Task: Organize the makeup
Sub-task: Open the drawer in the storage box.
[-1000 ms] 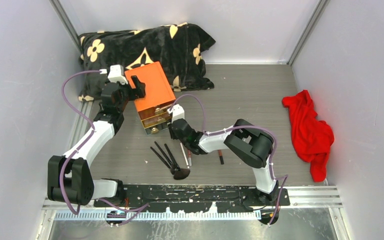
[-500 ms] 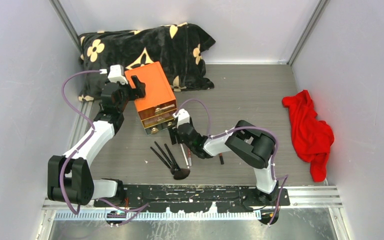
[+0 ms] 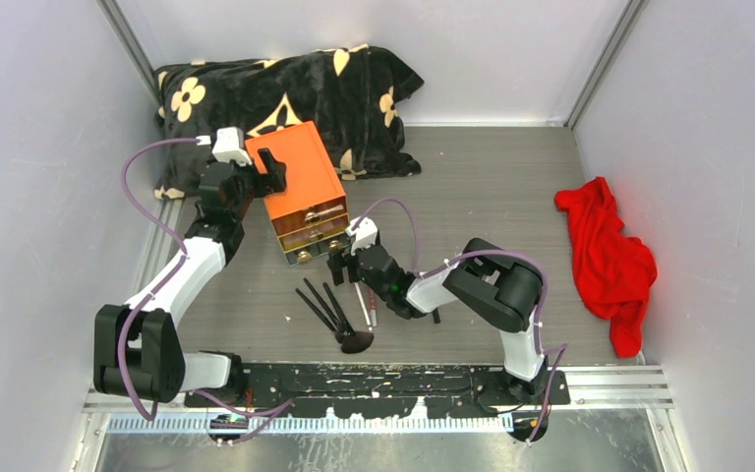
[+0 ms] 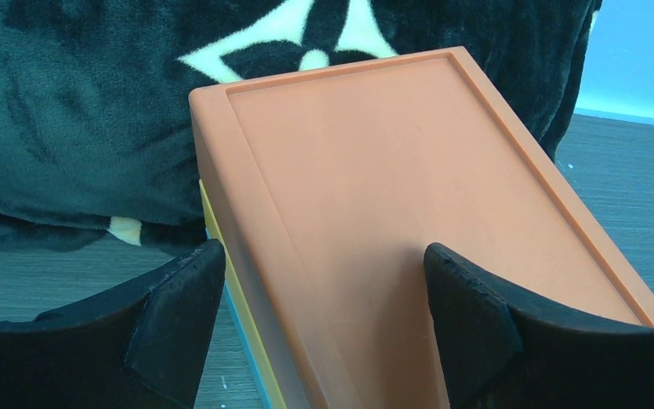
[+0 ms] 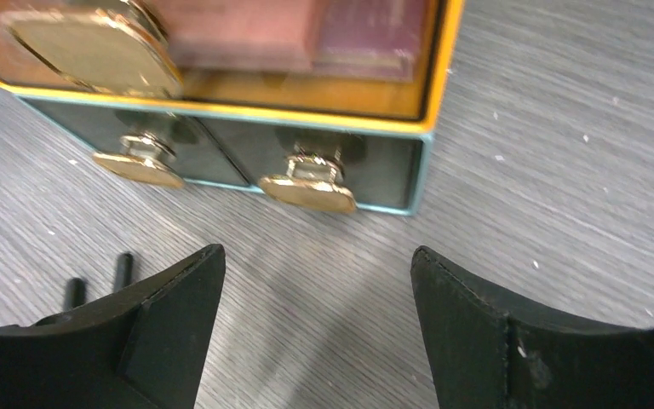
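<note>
A: Left gripper (image 4: 324, 256) state?
B: Spread wide, nothing clamped. One finger is seen over the orange box (image 3: 300, 172) lid, the other beside its edge.
A: Right gripper (image 5: 317, 256)?
B: Also spread, empty. It is held low in front of the bottom drawers' gold knobs (image 5: 306, 189).
A: Makeup?
B: Black-handled brushes (image 3: 326, 307) and pencils (image 3: 367, 305) are laid on the table (image 3: 492, 187), just in front of the box.

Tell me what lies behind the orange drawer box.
A black plush blanket with cream flowers lies bunched behind the orange box. The box hides the blanket's near edge, so contact cannot be judged.
</note>
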Motion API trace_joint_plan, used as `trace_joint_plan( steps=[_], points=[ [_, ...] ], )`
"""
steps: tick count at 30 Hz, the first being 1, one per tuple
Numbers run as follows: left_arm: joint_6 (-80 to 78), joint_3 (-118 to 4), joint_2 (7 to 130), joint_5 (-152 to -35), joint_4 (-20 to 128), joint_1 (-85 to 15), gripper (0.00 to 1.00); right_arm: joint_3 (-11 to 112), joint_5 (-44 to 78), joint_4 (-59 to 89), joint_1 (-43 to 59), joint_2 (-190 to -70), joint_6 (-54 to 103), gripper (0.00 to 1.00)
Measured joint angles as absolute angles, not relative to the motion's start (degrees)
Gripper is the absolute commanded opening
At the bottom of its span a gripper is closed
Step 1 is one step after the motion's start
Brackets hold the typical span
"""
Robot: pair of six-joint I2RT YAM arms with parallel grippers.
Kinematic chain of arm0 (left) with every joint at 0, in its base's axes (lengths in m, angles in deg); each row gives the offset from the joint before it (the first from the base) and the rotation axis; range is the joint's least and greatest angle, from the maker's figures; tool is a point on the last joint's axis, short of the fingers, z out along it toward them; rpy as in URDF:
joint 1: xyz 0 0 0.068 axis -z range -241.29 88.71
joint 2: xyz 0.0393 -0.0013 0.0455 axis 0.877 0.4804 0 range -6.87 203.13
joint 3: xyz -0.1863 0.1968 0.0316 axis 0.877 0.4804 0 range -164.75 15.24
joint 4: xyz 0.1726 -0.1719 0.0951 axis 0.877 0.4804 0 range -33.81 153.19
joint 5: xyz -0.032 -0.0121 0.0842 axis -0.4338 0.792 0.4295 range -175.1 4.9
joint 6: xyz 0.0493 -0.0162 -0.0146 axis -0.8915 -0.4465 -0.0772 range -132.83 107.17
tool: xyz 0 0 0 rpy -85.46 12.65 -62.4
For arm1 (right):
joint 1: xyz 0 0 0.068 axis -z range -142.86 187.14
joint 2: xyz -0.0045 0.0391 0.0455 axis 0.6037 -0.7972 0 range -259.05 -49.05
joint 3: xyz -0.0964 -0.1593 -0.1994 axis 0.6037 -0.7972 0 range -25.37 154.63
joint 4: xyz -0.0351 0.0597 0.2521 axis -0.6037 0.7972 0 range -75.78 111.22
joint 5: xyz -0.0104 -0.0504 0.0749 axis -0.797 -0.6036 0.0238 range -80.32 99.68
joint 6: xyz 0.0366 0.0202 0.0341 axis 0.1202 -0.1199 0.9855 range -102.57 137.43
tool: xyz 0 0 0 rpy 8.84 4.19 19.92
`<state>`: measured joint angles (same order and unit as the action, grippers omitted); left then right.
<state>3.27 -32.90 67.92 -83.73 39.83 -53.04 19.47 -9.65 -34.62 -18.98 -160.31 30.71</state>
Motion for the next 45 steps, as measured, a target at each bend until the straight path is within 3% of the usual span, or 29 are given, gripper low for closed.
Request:
trace_joint_plan(
  steps=[13, 22, 25, 32, 45],
  points=[
    [3.34, -32.83, 69.12, -84.28, 37.88, -53.04, 0.85, 26.26, -7.16, -34.4, -19.0, -164.24, 29.64, 0.84],
    [3.4, -32.83, 69.43, -84.34, 37.34, -53.04, 0.85, 26.72, -8.76, -33.53, -18.8, -165.47, 29.81, 0.78],
    [3.45, -32.83, 69.64, -84.37, 37.1, -53.04, 0.85, 26.72, -9.06, -33.51, -18.74, -165.47, 29.81, 0.69],
    [3.45, -32.83, 69.84, -84.54, 36.68, -53.04, 0.85, 27.01, -9.41, -33.11, -18.24, -165.47, 29.72, 0.36],
    [3.45, -32.83, 69.91, -84.54, 36.57, -53.04, 0.85, 25.92, -8.43, -34.21, -18.13, -165.31, 30.23, 0.31]
  ],
)
